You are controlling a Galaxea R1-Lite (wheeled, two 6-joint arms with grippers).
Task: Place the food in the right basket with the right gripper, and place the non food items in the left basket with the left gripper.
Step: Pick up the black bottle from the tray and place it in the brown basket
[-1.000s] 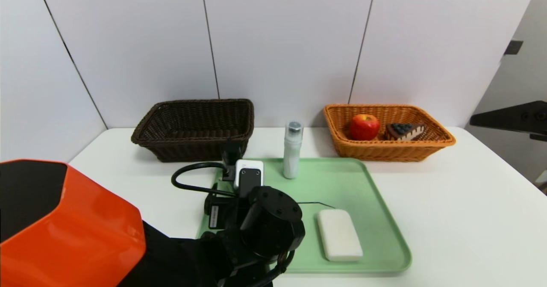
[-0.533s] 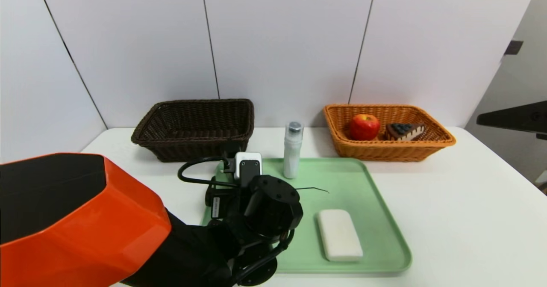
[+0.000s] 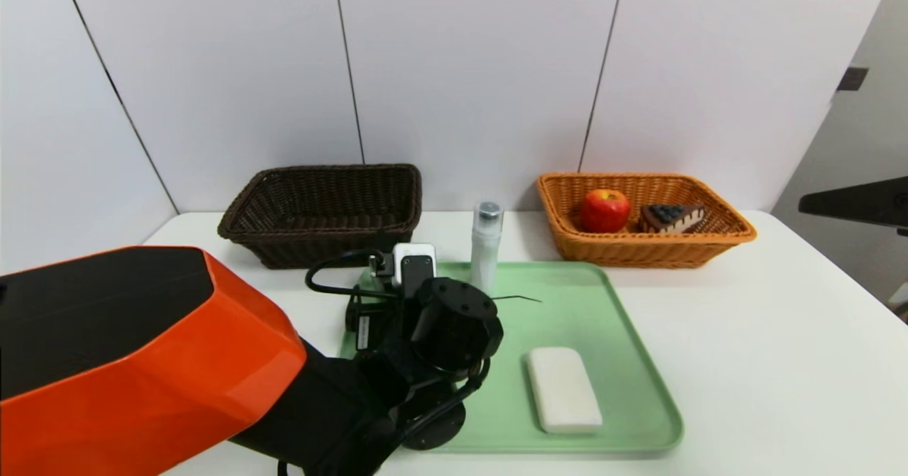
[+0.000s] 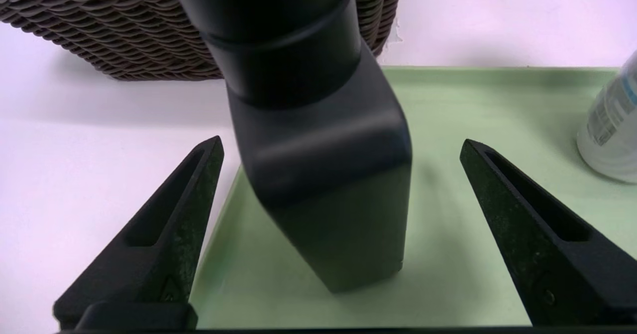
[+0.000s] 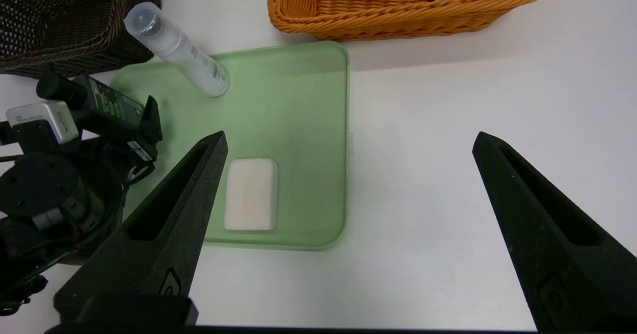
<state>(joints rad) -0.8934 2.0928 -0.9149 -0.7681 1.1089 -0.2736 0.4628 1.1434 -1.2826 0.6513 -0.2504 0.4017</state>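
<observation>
A black bottle (image 4: 323,174) with a squarish body and round neck stands at the far-left corner of the green tray (image 3: 589,306). My left gripper (image 4: 341,141) is open around it, a finger on each side, neither touching. In the head view the wrist hides the bottle. A white spray bottle (image 3: 486,249) stands upright at the tray's far edge and a white soap bar (image 3: 564,389) lies near its front. The right orange basket (image 3: 638,252) holds a red apple (image 3: 605,210) and a cake slice (image 3: 670,217). My right gripper (image 5: 349,135) hangs open and empty above the table, right of the tray.
The left dark brown basket (image 3: 319,171) stands just behind the tray's far-left corner, close to the black bottle. A white wall runs along the table's back edge. Part of the right arm (image 3: 855,203) shows at the right edge of the head view.
My left arm has pushed forward over the tray toward its far-left corner and the dark basket. The right arm has drawn back slightly to the right. Nothing on the tray has moved.
</observation>
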